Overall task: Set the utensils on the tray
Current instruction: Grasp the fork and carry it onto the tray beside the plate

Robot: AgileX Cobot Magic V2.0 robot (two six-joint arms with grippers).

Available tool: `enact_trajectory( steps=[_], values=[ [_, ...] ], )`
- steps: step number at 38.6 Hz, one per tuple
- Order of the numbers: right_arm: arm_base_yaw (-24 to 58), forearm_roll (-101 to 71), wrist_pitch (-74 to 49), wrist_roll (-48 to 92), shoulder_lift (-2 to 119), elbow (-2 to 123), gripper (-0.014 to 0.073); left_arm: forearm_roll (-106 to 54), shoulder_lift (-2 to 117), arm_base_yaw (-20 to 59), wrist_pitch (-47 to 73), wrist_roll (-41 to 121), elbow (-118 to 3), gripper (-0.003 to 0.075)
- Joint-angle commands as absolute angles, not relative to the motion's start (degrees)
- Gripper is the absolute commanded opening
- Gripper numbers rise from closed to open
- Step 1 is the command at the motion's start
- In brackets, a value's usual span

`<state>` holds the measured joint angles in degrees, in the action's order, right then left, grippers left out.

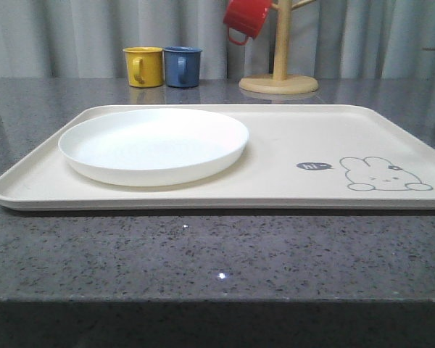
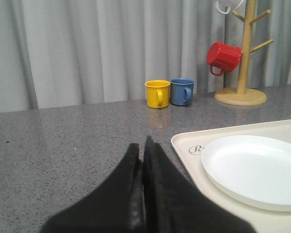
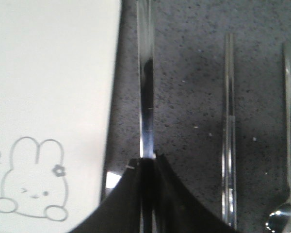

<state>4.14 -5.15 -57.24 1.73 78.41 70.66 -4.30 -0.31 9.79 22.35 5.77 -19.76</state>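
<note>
The cream tray [image 1: 290, 185] with the rabbit drawing lies on the dark stone counter. A round white plate [image 1: 154, 141] rests on its left part. In the right wrist view, my right gripper [image 3: 148, 159] is shut on a shiny flat metal handle, the fork [image 3: 145, 97], just off the tray's right rim [image 3: 114, 73]; the tines are hidden. Beside it on the counter lie the chopsticks [image 3: 228, 121] and the spoon [image 3: 288, 121]. My left gripper [image 2: 143, 145] is shut with nothing in it, over the counter left of the tray [image 2: 184, 143] and plate [image 2: 254, 167].
A yellow mug [image 1: 144, 67] and a blue mug [image 1: 183, 67] stand at the back of the counter. A wooden mug tree [image 1: 281, 51] with a red mug [image 1: 246, 18] hanging on it stands behind the tray. A grey curtain closes the back.
</note>
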Motion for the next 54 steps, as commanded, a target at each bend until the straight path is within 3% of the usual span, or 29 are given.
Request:
enact_trajectory(
  steps=[1, 15, 31, 54],
  values=[
    [8.82, -5.33, -57.22, -0.39, 76.53, 75.0, -0.0058, -4.94, -1.14, 9.67, 17.78, 5.21, -21.21, -0.0018],
    [29.73, 2.69, -57.72, -17.75, 86.45, 84.0, -0.0058, -4.94, -1.14, 9.67, 17.78, 5.21, -21.21, -0.0018],
    [30.25, 4.33, -50.83, -34.67, 97.0, 85.01, -0.0058, -4.94, -1.14, 9.67, 17.78, 5.21, -21.21, -0.0018],
    [30.25, 2.6, -53.18, -36.31, 101.02, 85.01, -0.0055, -4.94, -1.14, 9.67, 17.78, 5.21, -21.21, -0.0018]
  ],
)
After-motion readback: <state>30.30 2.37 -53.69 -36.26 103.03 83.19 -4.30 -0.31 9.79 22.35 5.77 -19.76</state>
